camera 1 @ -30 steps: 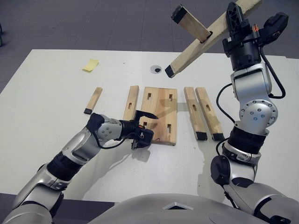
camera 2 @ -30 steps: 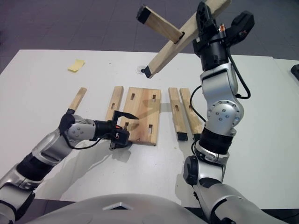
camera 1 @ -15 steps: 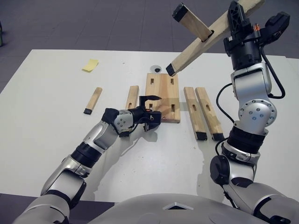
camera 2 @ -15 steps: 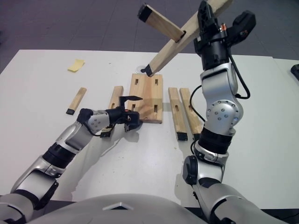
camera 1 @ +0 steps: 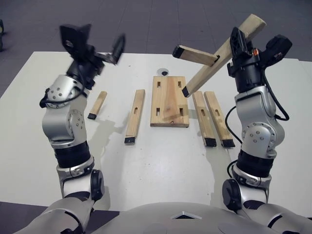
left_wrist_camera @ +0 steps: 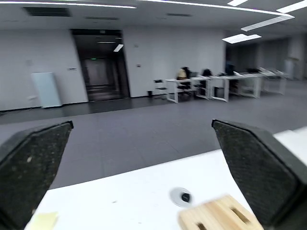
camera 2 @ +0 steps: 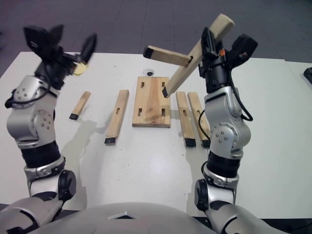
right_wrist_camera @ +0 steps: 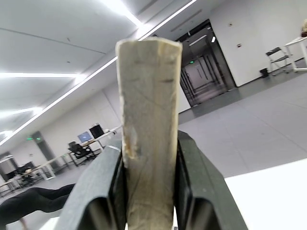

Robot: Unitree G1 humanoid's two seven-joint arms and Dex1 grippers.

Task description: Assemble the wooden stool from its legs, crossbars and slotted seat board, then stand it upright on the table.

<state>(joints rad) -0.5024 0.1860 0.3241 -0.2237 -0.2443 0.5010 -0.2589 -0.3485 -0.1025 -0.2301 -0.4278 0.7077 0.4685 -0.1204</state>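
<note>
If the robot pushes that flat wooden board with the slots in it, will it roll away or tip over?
Probably not. The seat board lies flat on the table, so it would likely slide, not roll or tip. It looks like solid wood, so it should stay stiff and not bend.

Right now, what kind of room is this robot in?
Probably an open-plan office or lab: rows of desks along the far wall, ceiling strip lights, and grey floor around the white table.
</note>
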